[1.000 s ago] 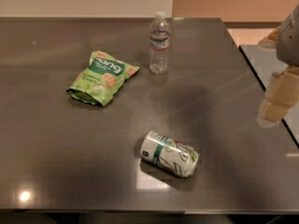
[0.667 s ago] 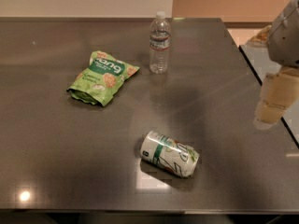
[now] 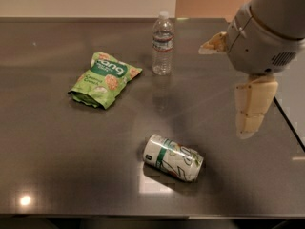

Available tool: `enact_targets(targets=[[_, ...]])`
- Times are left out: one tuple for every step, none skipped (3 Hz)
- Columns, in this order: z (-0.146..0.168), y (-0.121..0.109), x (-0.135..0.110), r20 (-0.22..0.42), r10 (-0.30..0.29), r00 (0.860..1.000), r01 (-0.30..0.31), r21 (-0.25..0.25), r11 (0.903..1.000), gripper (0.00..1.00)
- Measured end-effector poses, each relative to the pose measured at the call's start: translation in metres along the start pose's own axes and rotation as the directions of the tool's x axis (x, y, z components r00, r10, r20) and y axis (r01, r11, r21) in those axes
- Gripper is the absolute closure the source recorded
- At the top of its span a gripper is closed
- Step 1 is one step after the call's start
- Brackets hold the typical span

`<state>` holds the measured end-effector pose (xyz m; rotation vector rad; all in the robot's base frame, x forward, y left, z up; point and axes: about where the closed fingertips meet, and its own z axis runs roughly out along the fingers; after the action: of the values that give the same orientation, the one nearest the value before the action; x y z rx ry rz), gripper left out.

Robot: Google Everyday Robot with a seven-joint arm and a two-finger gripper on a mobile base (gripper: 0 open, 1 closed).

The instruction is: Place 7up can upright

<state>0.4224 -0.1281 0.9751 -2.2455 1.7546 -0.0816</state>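
Dark and glossy, the bench (image 3: pixel 57 151) fills nearly the whole view, with a pale wall and a tan panel behind its far edge. The gripper (image 3: pixel 223 92) hangs over the bench's right side, at about 2 o'clock from the middle of the view. Its two cream fingers stand wide apart: one finger (image 3: pixel 214 43) points toward 9 o'clock beside the wrist, and the other (image 3: pixel 252 106) hangs down toward 6 o'clock. Nothing is held between them.

The 7up can (image 3: pixel 173 157) lies on its side on the bench, toward 7 o'clock from the gripper and apart from it. It is below and left of the hanging finger's tip. Its long axis runs from about 10 o'clock to 4 o'clock, and the green band and slanted logo face up.

Toward 10 o'clock from the gripper, a clear water bottle (image 3: pixel 163 44) stands upright near the far edge with its white cap on. How full it is cannot be told. Farther toward 9 o'clock, a green snack bag (image 3: pixel 105 78) lies flat, well apart from the can.

The arm (image 3: pixel 267 37) enters from the upper right corner, and its bulky grey wrist housing is tilted down toward the bench.
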Motion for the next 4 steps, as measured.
enact_targets(targets=[[0.007,-0.003,-0.032,-0.005,-0.174,0.985,0.174,-0.018,0.9846,0.00],[0.013,-0.001,-0.063,0.002,-0.370,0.929,0.369,-0.045,0.9281,0.00],[0.018,0.003,-0.083,0.018,-0.549,0.836,0.549,-0.073,0.8328,0.00],[0.024,0.004,-0.096,0.071,-0.722,0.688,0.725,-0.111,0.6794,0.00]])
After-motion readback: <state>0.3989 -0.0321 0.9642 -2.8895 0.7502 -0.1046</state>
